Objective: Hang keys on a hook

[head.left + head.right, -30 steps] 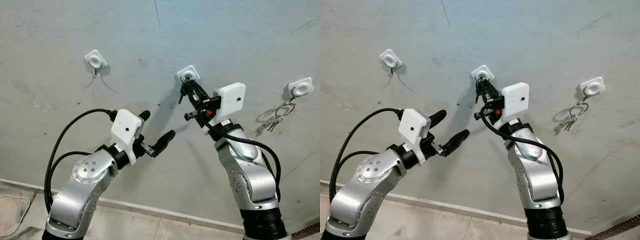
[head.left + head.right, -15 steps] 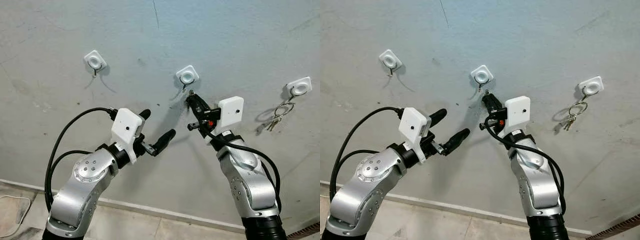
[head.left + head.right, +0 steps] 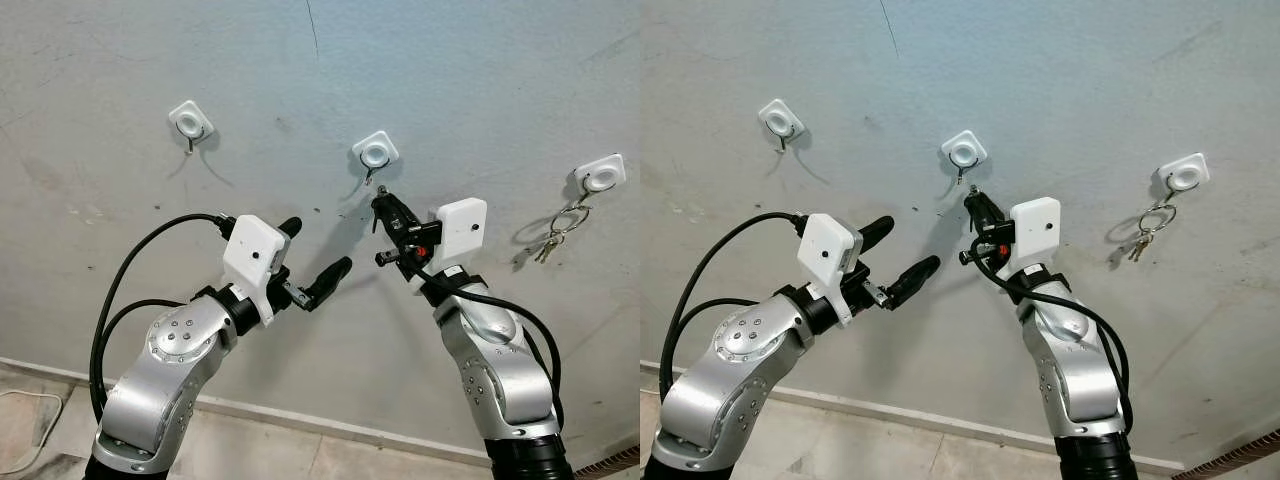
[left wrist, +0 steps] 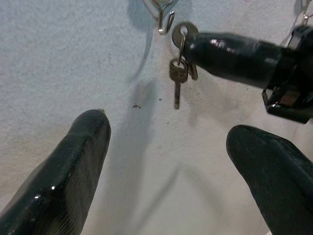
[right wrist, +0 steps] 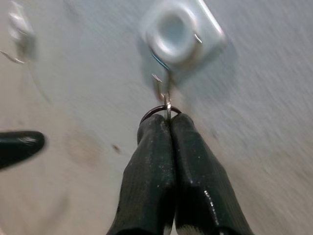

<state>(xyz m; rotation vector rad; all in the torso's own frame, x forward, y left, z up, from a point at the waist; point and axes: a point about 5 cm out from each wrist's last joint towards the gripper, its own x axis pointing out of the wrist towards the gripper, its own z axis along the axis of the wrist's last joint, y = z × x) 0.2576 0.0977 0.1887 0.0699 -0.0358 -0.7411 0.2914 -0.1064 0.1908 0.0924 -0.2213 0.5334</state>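
The right gripper [image 5: 166, 117], jaws pinching the small metal keys [image 4: 178, 73], is hovering just below the middle white wall hook [image 3: 375, 152]; the left gripper [image 3: 318, 262] is waiting, jaws spread.

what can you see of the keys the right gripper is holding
The keys are a small bunch of brass-coloured metal: a round key head at the top with a thin ring through its hole, and a slim key hanging straight down beside a shorter piece. The right gripper is shut on a key, its black fingers pinching it just below the middle hook on the grey wall. The ring is close under the hook's tip but not yet hung on it.
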